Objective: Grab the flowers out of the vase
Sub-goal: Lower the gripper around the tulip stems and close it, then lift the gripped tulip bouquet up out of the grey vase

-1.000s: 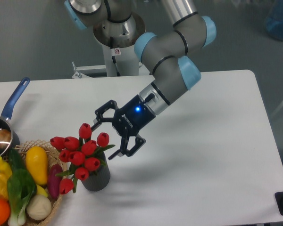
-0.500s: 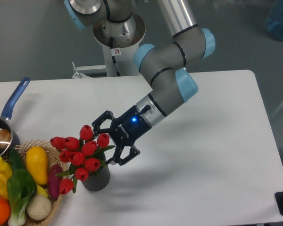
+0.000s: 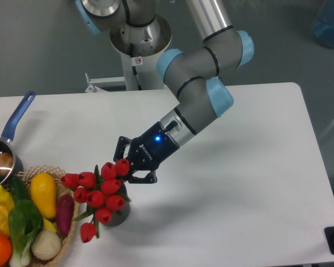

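One gripper [image 3: 122, 165] closed on the flowers [image 3: 97, 192] at the bunch's upper right.
Clamped near the stems, above the vase [image 3: 116, 213], probably for lifting out.

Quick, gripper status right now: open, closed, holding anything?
Gripper: closed on the bunch of red tulip flowers, at the rim of the dark grey ribbed vase.

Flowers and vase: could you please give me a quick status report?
Gripper shut on the flowers. Flowers tilted, stems in the vase. Wicker basket crowds the vase's left; gripper right above.
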Motion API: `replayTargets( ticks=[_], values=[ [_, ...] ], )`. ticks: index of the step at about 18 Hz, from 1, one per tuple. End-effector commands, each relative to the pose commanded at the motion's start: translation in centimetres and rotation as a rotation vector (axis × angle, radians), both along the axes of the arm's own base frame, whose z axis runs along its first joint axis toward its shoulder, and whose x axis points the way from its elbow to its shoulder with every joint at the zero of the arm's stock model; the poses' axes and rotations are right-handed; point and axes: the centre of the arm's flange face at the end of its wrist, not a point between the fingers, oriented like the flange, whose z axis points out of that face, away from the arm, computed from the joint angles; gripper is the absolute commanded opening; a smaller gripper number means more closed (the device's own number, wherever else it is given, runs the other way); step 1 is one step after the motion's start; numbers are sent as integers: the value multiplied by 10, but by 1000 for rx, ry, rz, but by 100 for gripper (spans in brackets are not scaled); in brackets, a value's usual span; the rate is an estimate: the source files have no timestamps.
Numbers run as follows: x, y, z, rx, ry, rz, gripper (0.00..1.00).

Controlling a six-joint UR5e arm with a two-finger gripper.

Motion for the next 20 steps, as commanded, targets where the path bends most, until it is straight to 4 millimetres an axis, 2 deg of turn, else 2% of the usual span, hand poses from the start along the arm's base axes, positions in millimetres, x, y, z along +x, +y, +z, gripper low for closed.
replayTargets(
  ticks=[9, 17, 20],
  values=[
    [14, -12, 58, -3, -68, 70, 5],
    [6, -31, 105, 68, -134, 121, 5],
    [1, -39, 116, 89, -143, 138, 5]
  ],
)
